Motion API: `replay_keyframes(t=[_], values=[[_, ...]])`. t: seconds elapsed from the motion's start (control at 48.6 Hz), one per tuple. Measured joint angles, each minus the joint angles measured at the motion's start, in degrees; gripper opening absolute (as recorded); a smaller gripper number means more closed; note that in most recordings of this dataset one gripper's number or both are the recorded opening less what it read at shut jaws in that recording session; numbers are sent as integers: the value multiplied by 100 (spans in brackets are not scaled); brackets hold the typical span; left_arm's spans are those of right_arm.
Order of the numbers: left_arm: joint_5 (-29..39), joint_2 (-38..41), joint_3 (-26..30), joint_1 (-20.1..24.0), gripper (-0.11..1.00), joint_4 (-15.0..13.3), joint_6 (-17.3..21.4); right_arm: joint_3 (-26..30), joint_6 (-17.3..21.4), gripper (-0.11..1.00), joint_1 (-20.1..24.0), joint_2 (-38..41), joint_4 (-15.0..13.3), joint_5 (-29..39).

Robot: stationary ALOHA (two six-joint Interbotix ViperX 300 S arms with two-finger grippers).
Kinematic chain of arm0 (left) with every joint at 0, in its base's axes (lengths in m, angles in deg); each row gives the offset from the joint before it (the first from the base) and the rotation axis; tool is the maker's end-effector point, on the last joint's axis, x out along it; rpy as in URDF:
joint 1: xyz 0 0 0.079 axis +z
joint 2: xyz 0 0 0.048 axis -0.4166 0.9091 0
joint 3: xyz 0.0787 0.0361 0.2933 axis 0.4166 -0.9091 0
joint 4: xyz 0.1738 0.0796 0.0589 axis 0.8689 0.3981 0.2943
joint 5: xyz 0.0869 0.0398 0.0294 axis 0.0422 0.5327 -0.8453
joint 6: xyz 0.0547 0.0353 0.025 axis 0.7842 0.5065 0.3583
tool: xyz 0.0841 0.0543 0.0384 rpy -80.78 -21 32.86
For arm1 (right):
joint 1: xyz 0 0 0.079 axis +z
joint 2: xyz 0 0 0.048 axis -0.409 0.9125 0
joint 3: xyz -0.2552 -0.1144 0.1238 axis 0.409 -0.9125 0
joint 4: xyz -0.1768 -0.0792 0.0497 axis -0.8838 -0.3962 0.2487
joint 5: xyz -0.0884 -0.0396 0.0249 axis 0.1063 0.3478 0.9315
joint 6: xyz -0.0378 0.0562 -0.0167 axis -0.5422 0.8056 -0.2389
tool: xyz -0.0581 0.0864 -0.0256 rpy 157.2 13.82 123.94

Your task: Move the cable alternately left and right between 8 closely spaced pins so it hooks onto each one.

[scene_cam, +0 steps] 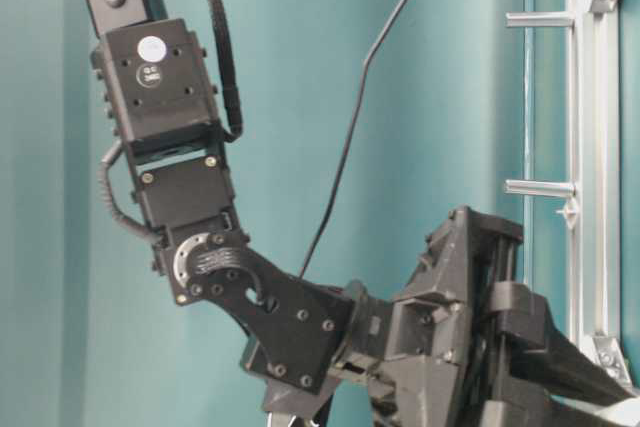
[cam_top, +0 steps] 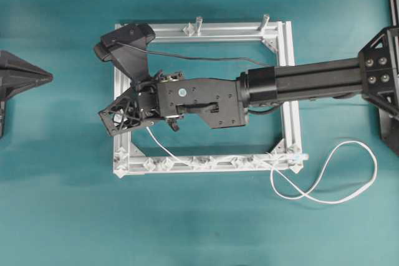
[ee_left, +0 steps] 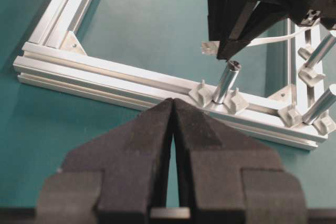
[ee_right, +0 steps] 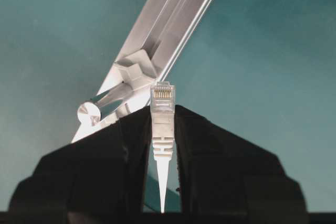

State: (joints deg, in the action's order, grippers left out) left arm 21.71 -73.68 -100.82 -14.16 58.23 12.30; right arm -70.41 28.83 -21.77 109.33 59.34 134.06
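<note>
My right gripper (cam_top: 109, 118) reaches across to the left bar of the silver frame (cam_top: 121, 60). It is shut on the white plug tip (ee_right: 163, 98) of the cable (cam_top: 324, 185). From the gripper the cable drops to the bottom bar, runs along the row of pins (cam_top: 218, 162), and loops loosely on the mat at the right. In the left wrist view the plug (ee_left: 210, 48) hangs just above a slim post (ee_left: 227, 81) flanked by two studs. My left gripper (ee_left: 173, 100) is shut with nothing in it and sits outside the frame at the far left (cam_top: 47, 78).
Two taller posts (cam_top: 199, 24) (cam_top: 265, 22) stand on the top bar; they also show in the table-level view (scene_cam: 540, 19). A thin dark robot wire (cam_top: 206, 58) crosses the frame's opening. Teal mat surrounds the frame.
</note>
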Motion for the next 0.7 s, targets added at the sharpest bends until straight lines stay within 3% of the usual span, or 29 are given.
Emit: replay_keyframes(t=[0.35, 0.699], values=[[-35, 0, -35, 0, 3, 0, 0, 18, 88, 15, 448, 0, 220, 18], [-44, 0, -35, 0, 3, 0, 0, 26, 369, 15, 633, 44, 229, -193]])
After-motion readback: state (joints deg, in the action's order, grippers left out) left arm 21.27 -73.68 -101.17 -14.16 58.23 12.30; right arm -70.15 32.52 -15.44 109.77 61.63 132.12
